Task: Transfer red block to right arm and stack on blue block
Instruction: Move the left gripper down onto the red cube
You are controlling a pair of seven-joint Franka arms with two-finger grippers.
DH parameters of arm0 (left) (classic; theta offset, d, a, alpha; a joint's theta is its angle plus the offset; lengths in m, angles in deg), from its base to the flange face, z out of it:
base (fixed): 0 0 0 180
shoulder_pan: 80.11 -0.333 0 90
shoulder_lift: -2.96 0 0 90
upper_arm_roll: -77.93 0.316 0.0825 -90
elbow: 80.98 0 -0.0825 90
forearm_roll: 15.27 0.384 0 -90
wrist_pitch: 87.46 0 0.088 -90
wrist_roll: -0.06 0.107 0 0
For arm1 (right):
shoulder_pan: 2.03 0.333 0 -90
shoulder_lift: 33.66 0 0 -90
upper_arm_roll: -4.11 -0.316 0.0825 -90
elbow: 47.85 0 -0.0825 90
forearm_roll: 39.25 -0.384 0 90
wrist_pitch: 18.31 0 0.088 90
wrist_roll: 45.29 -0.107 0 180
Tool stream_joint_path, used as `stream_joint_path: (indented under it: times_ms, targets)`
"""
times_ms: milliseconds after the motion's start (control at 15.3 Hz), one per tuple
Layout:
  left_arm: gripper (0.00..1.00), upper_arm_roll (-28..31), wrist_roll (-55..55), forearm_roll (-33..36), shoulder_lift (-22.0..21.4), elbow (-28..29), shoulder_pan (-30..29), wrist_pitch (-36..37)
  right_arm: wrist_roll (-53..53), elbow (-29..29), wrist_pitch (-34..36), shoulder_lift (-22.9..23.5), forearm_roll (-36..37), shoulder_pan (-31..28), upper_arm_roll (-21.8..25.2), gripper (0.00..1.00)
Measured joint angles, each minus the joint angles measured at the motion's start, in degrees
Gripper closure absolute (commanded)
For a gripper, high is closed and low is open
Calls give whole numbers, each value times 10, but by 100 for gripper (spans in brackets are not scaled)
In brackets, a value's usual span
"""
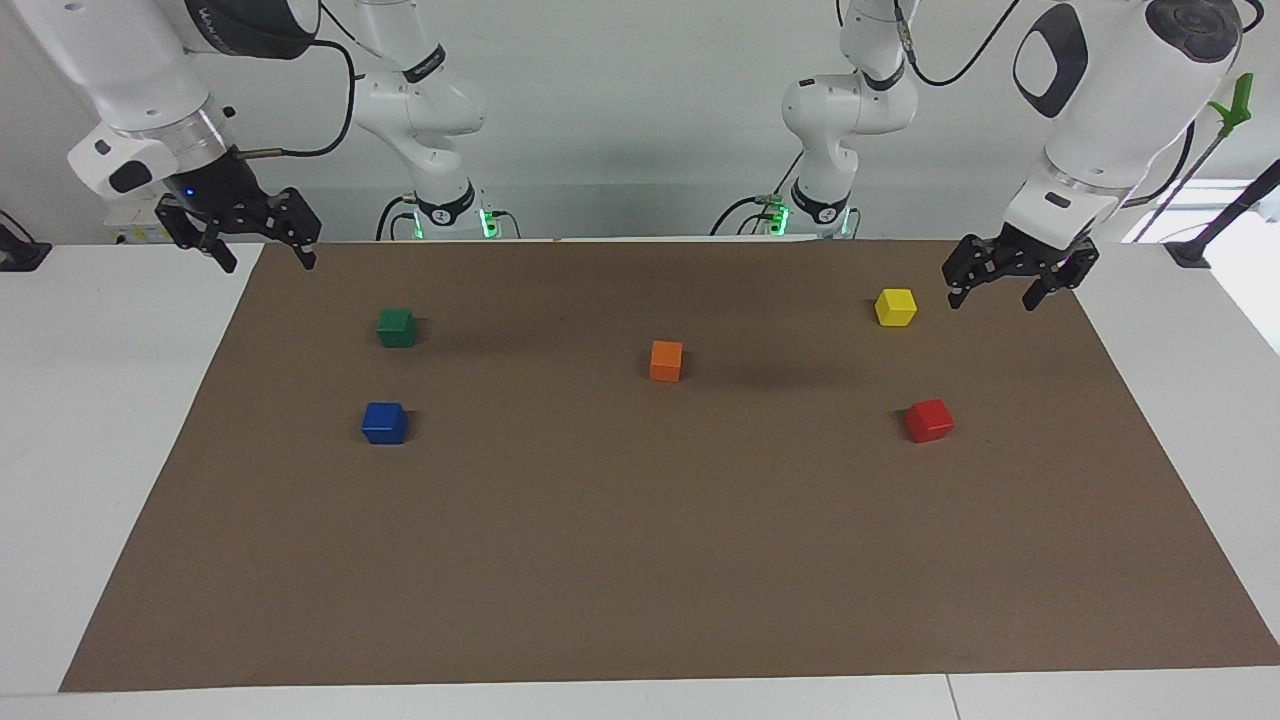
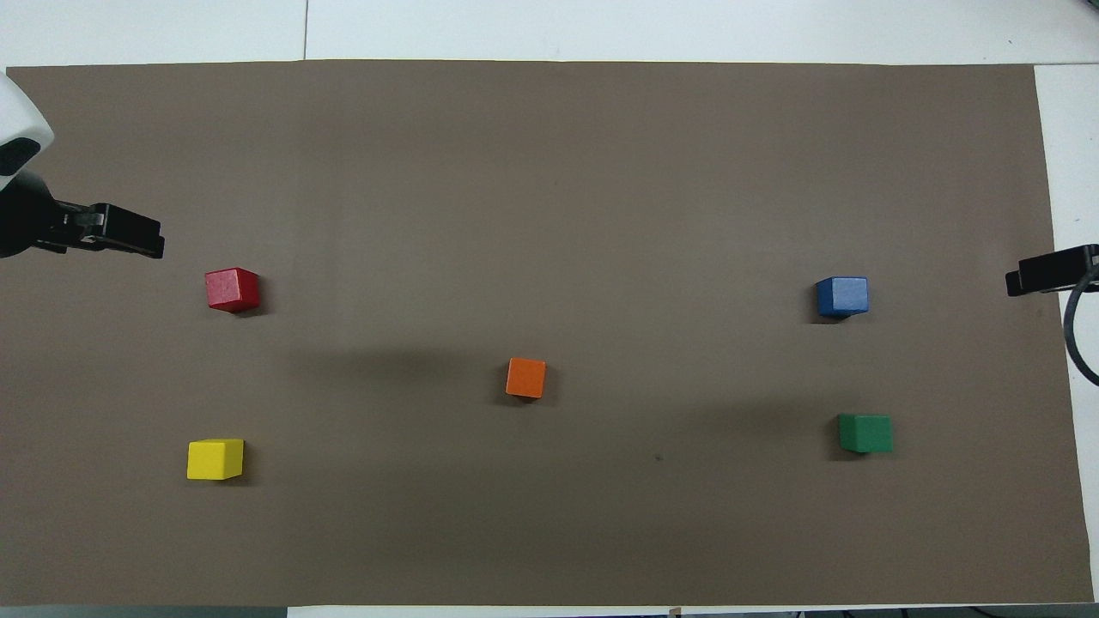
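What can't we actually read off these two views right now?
- Overhead view: left gripper and right gripper are cut by the picture's edges; only tips show, so finger gap is unreadable there.
- Facing view: both arms' upper links run off the top edge.
- Gripper height over the brown mat: neither view settles it.
- Red block, blue block: undersides hidden.

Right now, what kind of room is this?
Probably a robot lab: two white arms, the left gripper and right gripper hanging open, above a brown mat with toy cubes like the red block.

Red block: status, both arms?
Left end effector open, raised near the red block. Right end effector open, waiting. Red block untouched; blue block bare. Nothing in the way.
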Motion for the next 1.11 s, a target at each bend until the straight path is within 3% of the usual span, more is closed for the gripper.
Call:
stream_joint_path:
  times_ms: [587,913,1109]
  targets:
    - [0,1,-10,0,-2,5,0,-1,0,0,0,0,0,0,0,0]
    - [0,7,-24,0,-2,87,-2,-104,0,0,0,0,0,0,0,0]
    - [0,8,-26,0,24,161,-2,-211,0,-1,2,0,0,0,0,0]
